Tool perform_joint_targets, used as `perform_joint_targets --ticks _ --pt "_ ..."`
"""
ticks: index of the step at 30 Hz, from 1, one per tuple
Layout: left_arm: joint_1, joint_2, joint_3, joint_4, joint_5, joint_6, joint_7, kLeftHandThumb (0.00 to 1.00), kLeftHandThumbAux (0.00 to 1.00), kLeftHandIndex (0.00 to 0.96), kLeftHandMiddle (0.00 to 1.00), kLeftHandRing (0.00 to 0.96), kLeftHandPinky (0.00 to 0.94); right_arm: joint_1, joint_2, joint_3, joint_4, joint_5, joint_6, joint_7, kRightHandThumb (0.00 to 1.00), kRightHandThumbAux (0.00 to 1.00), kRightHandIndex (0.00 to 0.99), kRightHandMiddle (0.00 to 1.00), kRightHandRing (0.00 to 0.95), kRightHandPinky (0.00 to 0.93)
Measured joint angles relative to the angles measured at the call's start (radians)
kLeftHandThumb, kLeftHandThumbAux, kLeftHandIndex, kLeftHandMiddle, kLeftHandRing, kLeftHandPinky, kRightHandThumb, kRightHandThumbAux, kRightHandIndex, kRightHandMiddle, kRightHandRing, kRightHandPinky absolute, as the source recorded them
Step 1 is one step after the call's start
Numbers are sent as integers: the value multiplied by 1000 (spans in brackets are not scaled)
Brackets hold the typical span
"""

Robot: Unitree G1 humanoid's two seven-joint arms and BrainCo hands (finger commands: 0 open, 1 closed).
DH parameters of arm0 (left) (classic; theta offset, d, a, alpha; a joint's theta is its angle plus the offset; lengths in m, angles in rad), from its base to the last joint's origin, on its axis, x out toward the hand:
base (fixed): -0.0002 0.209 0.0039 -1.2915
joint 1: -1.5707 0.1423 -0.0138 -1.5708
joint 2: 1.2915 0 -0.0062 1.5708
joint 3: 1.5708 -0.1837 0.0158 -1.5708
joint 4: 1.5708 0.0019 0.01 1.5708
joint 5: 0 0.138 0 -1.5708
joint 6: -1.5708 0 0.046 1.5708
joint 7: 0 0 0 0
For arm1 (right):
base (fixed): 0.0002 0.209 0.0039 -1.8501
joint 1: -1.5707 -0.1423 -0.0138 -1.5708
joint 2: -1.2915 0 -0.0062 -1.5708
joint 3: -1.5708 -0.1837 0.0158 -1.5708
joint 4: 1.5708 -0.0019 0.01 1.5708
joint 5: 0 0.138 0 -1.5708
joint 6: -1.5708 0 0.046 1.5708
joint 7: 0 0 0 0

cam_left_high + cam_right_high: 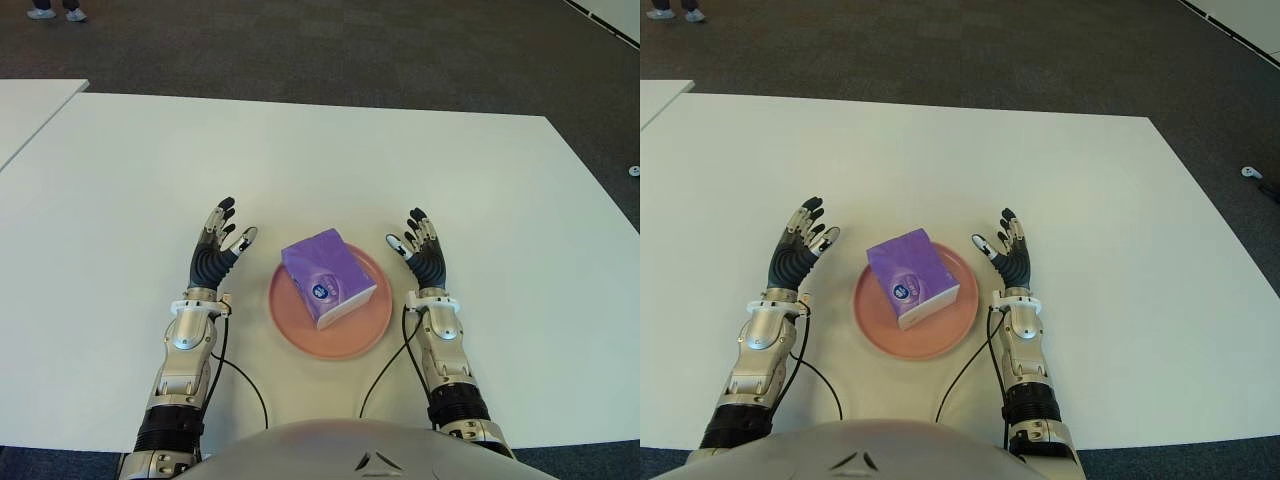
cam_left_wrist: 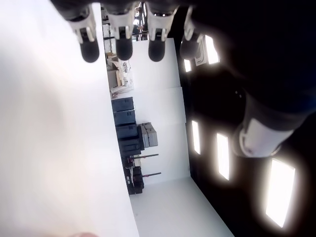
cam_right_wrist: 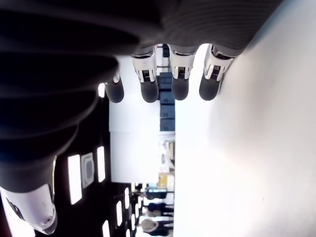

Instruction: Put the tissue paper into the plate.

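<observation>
Tissue pack [image 1: 327, 277] lies in plate [image 1: 292, 322] between both robot hands; left robot hand [image 1: 218, 250] released; right robot hand [image 1: 420, 251] released, empty.

I see a white desk [image 1: 330, 160] on dark carpet [image 1: 300, 45], with a person's shoes [image 1: 55, 13] far back.

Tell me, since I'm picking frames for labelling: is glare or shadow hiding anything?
Eye views: evenly lit, soft shadow under the tissue pack on the pink plate. Left wrist view: the table washes out white and ceiling lights bloom. Right wrist view: the same glare, with dark fingers silhouetted.
</observation>
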Motion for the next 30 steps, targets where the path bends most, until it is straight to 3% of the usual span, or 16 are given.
perform_joint_targets --ticks 19,30 --pt "0 -1 0 1 1 2 0 0 573 0 0 0 0 16 5 1 -26 0 15 -3 9 677 0 0 0 0" --pt "12 -6 -3 -12 -2 41 0 0 567 0 0 0 0 32 3 2 -47 -2 20 -7 6 675 0 0 0 0"
